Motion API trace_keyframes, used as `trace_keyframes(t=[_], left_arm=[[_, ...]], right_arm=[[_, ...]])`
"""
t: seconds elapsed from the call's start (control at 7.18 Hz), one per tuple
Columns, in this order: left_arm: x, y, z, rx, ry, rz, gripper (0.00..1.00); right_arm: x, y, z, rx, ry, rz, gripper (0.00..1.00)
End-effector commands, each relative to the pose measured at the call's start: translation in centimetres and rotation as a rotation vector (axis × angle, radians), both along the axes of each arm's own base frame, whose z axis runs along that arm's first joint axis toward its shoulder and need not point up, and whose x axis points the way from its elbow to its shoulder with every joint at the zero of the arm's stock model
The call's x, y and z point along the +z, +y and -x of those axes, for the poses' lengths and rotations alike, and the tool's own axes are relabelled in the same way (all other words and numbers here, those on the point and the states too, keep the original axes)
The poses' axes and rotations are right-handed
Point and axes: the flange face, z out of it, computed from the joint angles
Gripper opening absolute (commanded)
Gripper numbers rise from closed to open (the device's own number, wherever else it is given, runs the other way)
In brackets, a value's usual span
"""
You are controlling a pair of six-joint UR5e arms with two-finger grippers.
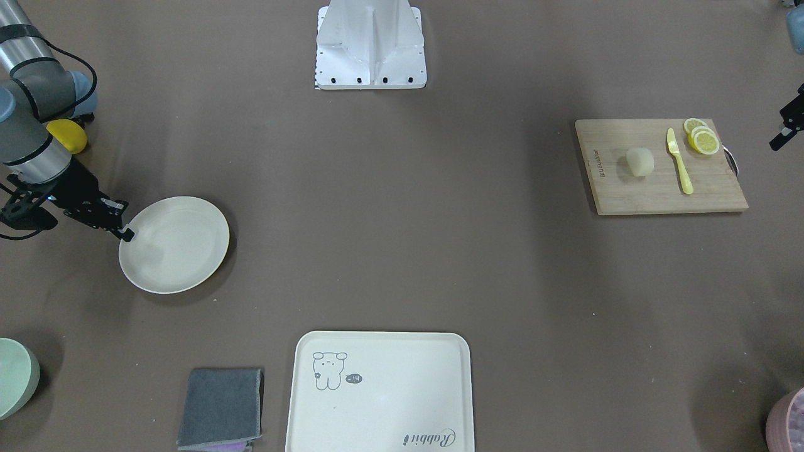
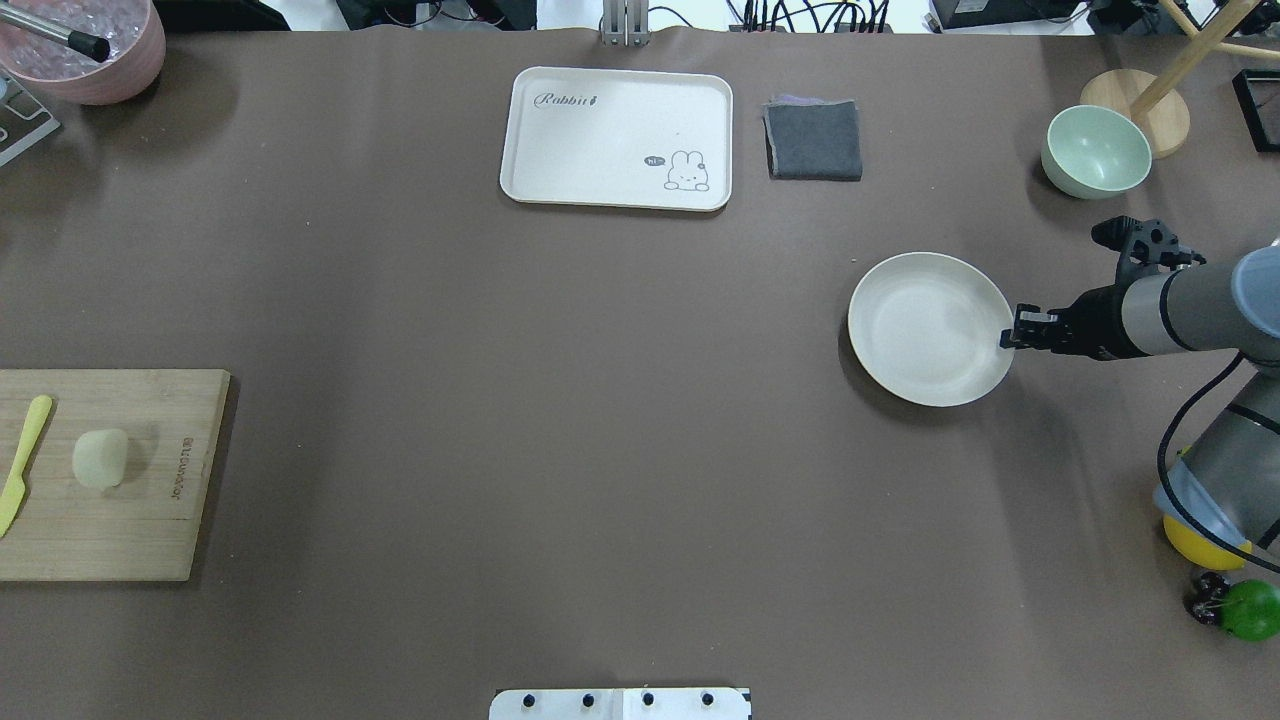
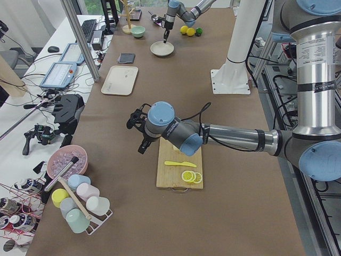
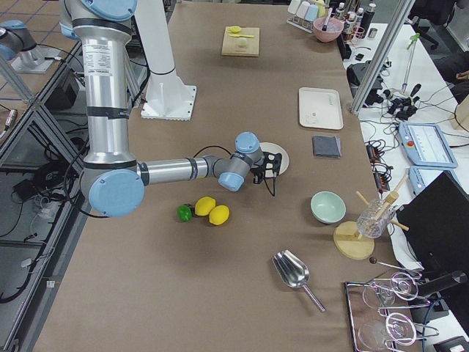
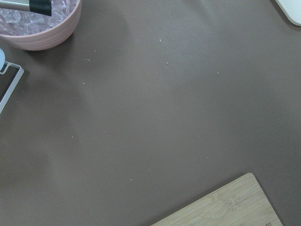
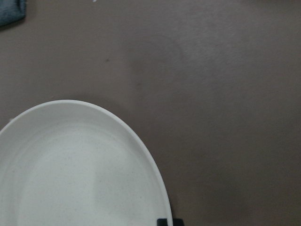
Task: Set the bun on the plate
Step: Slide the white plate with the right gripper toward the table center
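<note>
Bun (image 2: 100,458): pale, matte, soft-looking puck with rounded edges, on the wooden cutting board (image 2: 150,530) at the table's 9 o'clock (overhead view), just beside a yellow knife (image 2: 25,460). Plate (image 2: 930,328): smooth, cream, round with a raised rim, at 3 o'clock on the brown matte table (image 2: 600,400), well apart from the bun. Right gripper (image 2: 1010,338) reaches nearly level to the plate's 3 o'clock rim. Left gripper (image 1: 777,143) hangs near the board. Finger spacing is unreadable on both.

Wooden cutting board (image 1: 659,196): yellow knife (image 1: 678,160), lemon slices (image 1: 702,139) on top | cream tray (image 1: 389,402) beside grey cloth (image 1: 221,405) | green bowl (image 2: 1095,150)
</note>
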Motion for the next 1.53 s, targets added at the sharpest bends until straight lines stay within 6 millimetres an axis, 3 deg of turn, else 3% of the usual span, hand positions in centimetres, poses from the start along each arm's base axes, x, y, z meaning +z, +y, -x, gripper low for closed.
trace_keyframes(t=[0.0, 0.14, 0.28, 0.56, 0.7, 0.84, 0.98, 1.11, 1.39], left_arm=[[0.4, 0.3, 0.1, -0.001, -0.001, 0.009, 0.98], [0.5, 0.3, 0.1, -0.002, -0.001, 0.01, 0.98], [0.5, 0.3, 0.0, 0.0, -0.001, 0.01, 0.98], [0.5, 0.3, 0.0, -0.001, -0.001, 0.012, 0.98], [0.5, 0.3, 0.1, -0.003, 0.0, 0.013, 0.98], [0.5, 0.3, 0.0, -0.001, 0.0, 0.013, 0.98], [0.6, 0.4, 0.0, -0.001, -0.001, 0.017, 0.98], [0.8, 0.4, 0.1, -0.002, -0.002, 0.02, 0.98], [0.7, 0.8, 0.0, -0.067, 0.039, 0.127, 0.98]], right_arm=[[-9.1, 2.8, 2.8, 0.0, -0.096, 0.033, 0.0], [-14.0, 4.6, 6.8, 0.033, -0.106, 0.069, 0.0], [-19.0, 6.1, 12.6, 0.08, -0.119, 0.077, 0.0], [-28.7, 9.6, 22.0, 0.127, -0.041, 0.145, 0.0], [-32.1, 12.1, 25.4, 0.144, -0.037, 0.166, 0.0], [-32.0, 13.6, 27.4, 0.143, -0.015, 0.16, 0.0], [-31.6, 13.9, 27.7, 0.145, 0.002, 0.137, 0.93], [-31.6, 13.8, 27.6, 0.148, 0.005, 0.131, 1.0], [-32.3, 11.1, 24.5, 0.149, 0.037, 0.07, 1.0]])
